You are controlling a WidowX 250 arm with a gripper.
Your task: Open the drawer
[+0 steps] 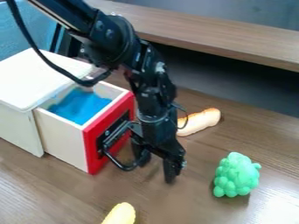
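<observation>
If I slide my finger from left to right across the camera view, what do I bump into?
White box → red drawer front → the robot's claw → bread-shaped toy → bumpy green toy.

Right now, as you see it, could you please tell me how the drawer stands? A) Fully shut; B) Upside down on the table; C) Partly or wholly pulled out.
C: the drawer juts out from the white cabinet, baring the blue contents behind its red front.
</observation>
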